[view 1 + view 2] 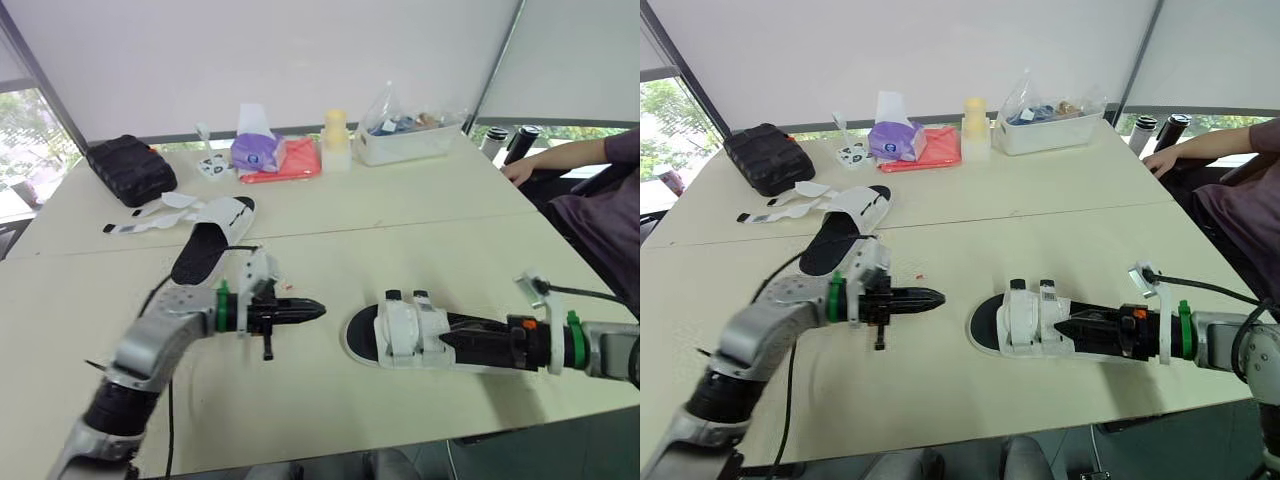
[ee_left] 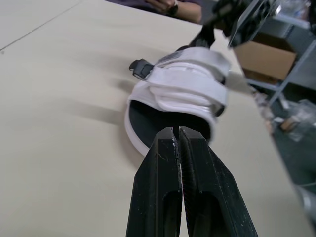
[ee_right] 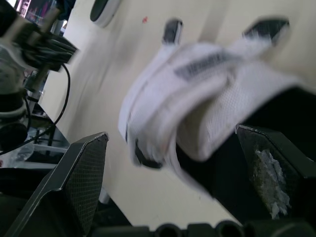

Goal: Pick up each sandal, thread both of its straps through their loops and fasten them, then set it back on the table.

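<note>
Open table (image 1: 320,400) lay between the left gripper (image 1: 318,309) and the near sandal (image 1: 410,330) — the second sandal (image 1: 205,245) crowded in just behind that arm.

On the table (image 1: 420,225), near sandal (image 1: 400,335) right — far sandal (image 1: 205,245) behind, left.

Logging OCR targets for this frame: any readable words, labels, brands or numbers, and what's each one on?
None can be read.
On the near sandal, the grey label on its strap: lettering too blurred to read.
On the purple tissue pack: print too small to read.
On the white item beside it: dark marks, too small to tell.
</note>
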You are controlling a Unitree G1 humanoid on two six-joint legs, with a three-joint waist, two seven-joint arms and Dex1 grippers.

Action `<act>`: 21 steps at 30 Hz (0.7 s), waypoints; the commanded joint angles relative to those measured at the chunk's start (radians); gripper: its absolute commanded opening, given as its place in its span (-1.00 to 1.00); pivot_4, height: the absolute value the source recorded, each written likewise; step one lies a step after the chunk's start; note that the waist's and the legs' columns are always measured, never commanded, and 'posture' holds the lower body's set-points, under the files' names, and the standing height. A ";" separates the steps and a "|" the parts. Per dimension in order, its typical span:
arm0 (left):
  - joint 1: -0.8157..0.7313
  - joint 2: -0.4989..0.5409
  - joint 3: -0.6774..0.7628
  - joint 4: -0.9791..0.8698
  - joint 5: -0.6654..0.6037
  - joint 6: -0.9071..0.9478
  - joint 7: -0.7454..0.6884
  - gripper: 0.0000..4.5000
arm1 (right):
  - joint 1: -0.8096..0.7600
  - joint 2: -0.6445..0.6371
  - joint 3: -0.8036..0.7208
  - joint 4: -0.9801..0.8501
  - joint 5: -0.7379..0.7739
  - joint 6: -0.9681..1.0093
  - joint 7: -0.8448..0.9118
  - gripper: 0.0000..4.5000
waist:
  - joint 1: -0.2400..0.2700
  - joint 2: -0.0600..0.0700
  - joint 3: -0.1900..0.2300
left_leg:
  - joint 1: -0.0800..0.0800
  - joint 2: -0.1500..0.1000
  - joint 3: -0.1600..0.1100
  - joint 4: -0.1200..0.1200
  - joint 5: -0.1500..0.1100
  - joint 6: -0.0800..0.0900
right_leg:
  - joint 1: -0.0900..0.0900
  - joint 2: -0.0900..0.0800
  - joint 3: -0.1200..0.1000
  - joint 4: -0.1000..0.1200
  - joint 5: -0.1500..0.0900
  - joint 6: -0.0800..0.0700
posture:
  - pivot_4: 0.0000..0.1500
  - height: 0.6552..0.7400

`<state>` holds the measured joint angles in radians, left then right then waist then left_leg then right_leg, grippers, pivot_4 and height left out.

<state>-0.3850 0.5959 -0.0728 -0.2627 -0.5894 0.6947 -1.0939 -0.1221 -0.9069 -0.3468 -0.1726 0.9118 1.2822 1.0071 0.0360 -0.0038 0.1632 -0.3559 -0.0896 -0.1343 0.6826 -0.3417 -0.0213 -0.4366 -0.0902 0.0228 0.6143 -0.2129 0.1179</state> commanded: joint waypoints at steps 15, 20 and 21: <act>0.015 0.131 -0.024 -0.061 -0.026 0.003 -0.062 -0.94 | -0.223 0.179 0.122 0.204 0.049 0.039 -0.037 -0.06 | -0.024 0.000 0.001 | -0.001 0.000 0.000 0.000 0.003 -0.006 | -0.001 0.000 0.001 -0.001 0.000 0.000 | 1.00 1.00; 0.038 0.123 -0.032 -0.076 -0.018 -0.015 -0.044 -0.94 | -0.208 0.180 0.107 0.174 0.080 0.065 -0.048 -0.99 | -0.024 0.000 0.001 | -0.001 0.000 0.000 -0.001 0.003 -0.006 | -0.002 0.000 0.001 -0.001 0.000 0.000 | 1.00 1.00; 0.041 0.120 -0.032 -0.079 -0.017 -0.018 -0.039 -0.94 | -0.212 0.189 0.081 0.173 0.102 0.087 -0.066 -0.99 | -0.024 0.000 0.001 | -0.001 0.000 0.000 -0.001 0.003 -0.005 | -0.002 0.000 0.001 -0.001 0.000 0.000 | 1.00 1.00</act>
<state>-0.3457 0.7179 -0.1060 -0.3053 -0.6095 0.6945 -1.1408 -0.3265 -0.7260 -0.2157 0.0293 0.9627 1.3462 0.9508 0.0122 -0.0034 0.1643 -0.3573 -0.0894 -0.1339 0.6820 -0.3393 -0.0257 -0.4383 -0.0905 0.0242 0.6135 -0.2129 0.1175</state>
